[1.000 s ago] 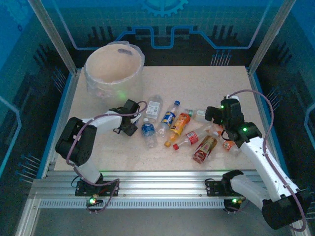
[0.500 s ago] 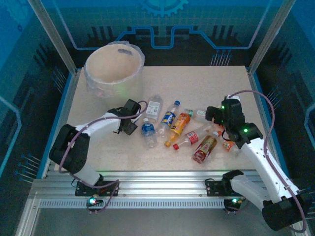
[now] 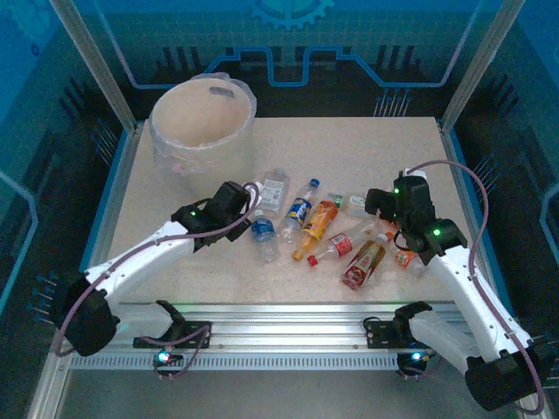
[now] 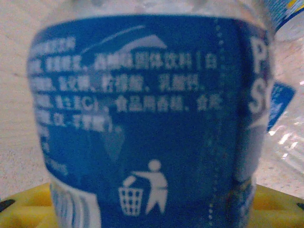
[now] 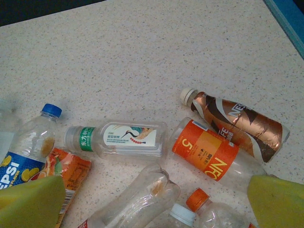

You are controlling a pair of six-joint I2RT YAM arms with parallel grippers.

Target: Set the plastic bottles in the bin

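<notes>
moved upward, narrowing the left gripper (image 3: 248,209) around the blue-labelled bottle (image 4: 142,118); cannot tell if pinched yet. kept the right gripper (image 3: 381,208) spread. move toward the bin (image 3: 188,159) likely next.

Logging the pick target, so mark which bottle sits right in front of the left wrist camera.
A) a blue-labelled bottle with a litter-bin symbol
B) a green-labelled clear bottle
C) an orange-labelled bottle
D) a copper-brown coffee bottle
A: in the left wrist view a blue-labelled bottle with white print and a litter-bin symbol sits just beyond the yellow fingers.
</notes>
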